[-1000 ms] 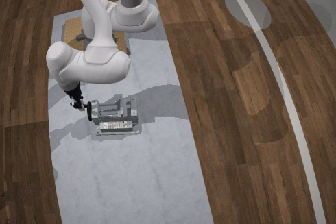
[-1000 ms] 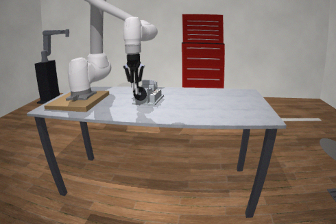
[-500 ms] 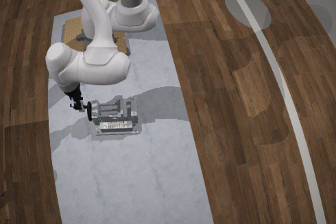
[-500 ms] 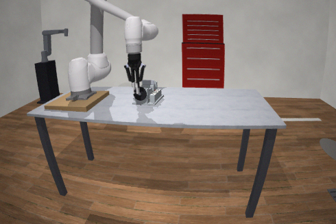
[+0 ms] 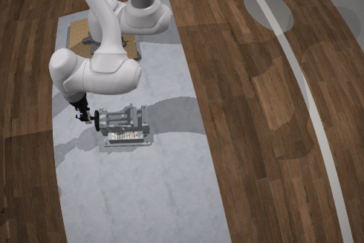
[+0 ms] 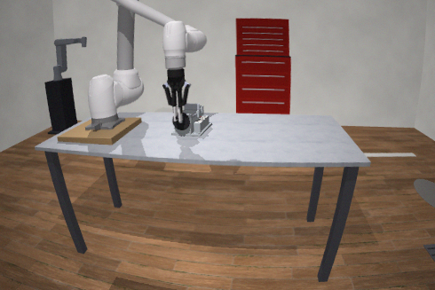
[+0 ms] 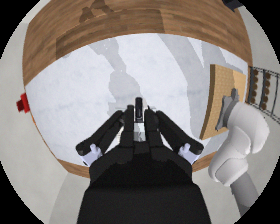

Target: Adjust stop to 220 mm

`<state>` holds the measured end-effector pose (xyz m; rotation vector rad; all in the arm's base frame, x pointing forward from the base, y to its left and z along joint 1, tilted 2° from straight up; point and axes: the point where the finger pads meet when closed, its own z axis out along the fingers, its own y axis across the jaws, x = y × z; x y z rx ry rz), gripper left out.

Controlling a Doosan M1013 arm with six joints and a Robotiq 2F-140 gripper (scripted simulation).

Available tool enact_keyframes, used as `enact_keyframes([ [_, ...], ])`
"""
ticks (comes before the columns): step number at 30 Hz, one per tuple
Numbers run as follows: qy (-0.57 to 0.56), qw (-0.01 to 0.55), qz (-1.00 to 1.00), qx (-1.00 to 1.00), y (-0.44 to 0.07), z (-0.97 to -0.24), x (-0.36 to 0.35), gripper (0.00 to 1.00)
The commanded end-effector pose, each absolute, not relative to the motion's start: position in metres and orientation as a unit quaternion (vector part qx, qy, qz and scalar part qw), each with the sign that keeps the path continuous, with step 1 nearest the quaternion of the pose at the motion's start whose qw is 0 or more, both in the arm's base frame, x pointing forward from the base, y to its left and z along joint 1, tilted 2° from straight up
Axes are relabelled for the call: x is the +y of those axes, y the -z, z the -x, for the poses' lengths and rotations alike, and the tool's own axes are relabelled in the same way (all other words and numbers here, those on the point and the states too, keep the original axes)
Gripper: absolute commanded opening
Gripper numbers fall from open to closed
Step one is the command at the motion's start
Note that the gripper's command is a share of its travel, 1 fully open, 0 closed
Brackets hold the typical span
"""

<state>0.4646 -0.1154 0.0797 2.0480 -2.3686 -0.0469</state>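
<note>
The black handwheel (image 5: 96, 120) (image 6: 182, 122) (image 7: 139, 107) is on the left end of the grey stop fixture (image 5: 145, 123) in the top view. My gripper (image 5: 89, 119) (image 6: 177, 116) (image 7: 138, 103) points down beside the wheel's outer face, its fingers nearly together on the wheel's handle, which they mostly hide. The upright stop plate (image 5: 131, 117) stands toward the right end of the fixture. In front is a pale scale (image 5: 120, 135) with dark marks and a small red pointer (image 5: 134, 131) near its right end. The scale's numbers are too small to read.
The fixture stands on the grey-white table (image 5: 148, 192) (image 6: 275, 141). The arm's base sits on a wooden board (image 5: 78, 30) (image 6: 84, 137) (image 7: 209, 105) at one end. A red tool cabinet (image 6: 263, 70) stands behind the table.
</note>
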Motion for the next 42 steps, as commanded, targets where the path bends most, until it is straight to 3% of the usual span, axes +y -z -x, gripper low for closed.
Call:
enact_keyframes([
  [1, 0.015, 0.005, -0.654, -0.756, -0.079, -0.468, -0.116, 0.04],
  [42, 0.015, 0.005, -0.654, -0.756, -0.053, -0.491, -0.119, 0.04],
])
